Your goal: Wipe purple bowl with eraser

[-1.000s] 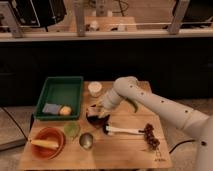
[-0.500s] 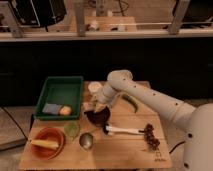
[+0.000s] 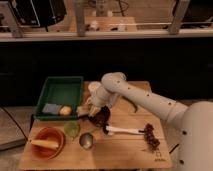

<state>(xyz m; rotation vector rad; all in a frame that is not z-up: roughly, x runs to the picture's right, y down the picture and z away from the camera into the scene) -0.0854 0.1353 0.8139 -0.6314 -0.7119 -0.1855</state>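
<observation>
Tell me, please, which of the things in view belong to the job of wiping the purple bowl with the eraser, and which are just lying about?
Part of the job:
- purple bowl, mid-table
- eraser, just left of it
- gripper, low over the bowl's left edge

Just lying about:
- green tray holding a blue-grey pad
- orange bowl
- light-green bowl
- white-handled brush

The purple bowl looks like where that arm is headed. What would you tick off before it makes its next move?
1. Purple bowl on the wooden table, upright: ok.
2. Gripper at the bowl's left rim: ok.
3. Eraser in the gripper: cannot tell; a pale block shows at its tip.
4. Eraser touching the bowl's inside: cannot tell.
5. White-handled brush lies just right of the bowl, close to the wiping path: not ok.
6. Light-green bowl and orange bowl apart from the arm: ok.
</observation>
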